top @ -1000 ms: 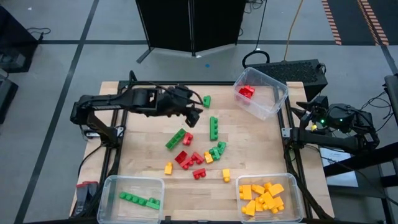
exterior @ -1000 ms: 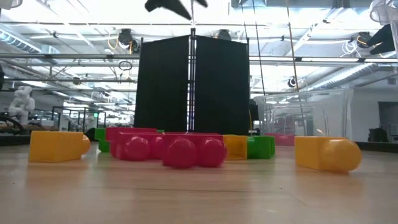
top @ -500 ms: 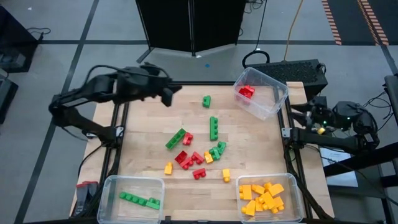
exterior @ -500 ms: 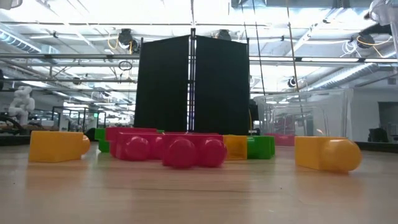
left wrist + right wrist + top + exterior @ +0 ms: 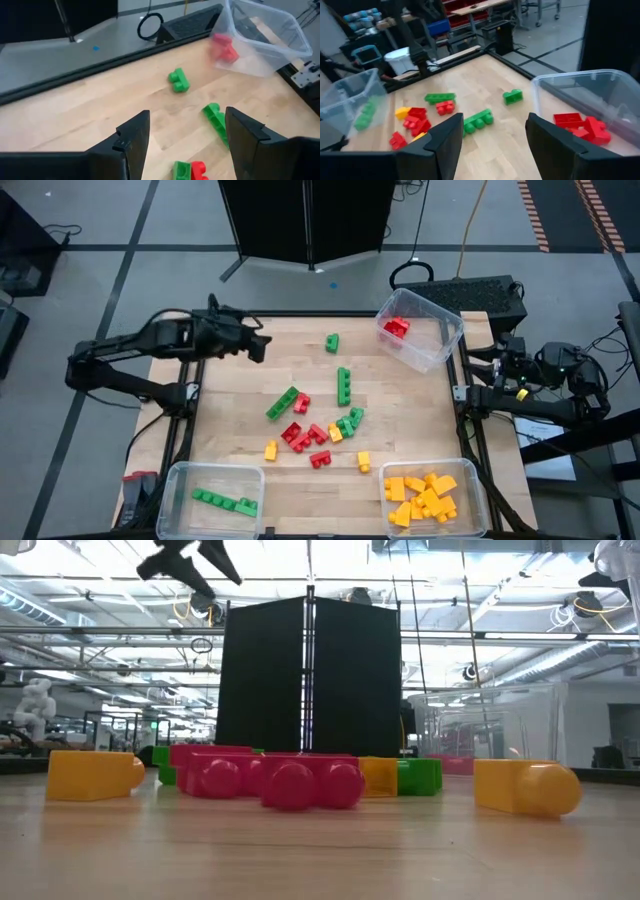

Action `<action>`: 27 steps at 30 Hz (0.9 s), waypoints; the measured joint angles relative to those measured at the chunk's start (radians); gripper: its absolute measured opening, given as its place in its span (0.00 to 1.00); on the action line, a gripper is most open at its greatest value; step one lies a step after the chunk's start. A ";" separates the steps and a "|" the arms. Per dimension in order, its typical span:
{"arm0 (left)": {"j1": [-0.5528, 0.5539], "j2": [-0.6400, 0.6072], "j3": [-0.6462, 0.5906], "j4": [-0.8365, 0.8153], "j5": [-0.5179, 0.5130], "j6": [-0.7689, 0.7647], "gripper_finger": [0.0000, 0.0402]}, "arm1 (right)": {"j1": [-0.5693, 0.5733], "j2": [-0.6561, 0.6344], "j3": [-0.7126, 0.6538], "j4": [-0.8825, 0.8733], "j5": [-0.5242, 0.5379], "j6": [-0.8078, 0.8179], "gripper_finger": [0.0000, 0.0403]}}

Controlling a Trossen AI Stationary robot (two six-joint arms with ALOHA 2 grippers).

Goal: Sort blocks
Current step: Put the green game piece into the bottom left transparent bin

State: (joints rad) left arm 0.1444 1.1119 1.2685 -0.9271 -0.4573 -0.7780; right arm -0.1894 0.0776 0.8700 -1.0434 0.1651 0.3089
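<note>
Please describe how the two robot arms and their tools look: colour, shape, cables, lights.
Both arms are dark, jointed links. The left tool has two flat, angular black fingers. The right tool looks the same. Black cables and a small green light sit near the right arm.

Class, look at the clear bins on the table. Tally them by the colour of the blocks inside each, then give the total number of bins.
Red: 1, the far bin holding red blocks
Green: 1, the near left bin holding green blocks
Yellow: 1, the near right bin holding yellow blocks
Total: 3 bins
</note>
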 joint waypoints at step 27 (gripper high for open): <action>-0.106 0.473 -0.137 -0.017 0.301 -0.134 0.48 | 0.000 0.000 0.000 -0.003 0.046 -0.004 0.52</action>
State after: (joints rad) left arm 0.0388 1.5852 1.1314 -0.9440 -0.1568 -0.9121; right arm -0.1894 0.0776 0.8700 -1.0462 0.2111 0.3054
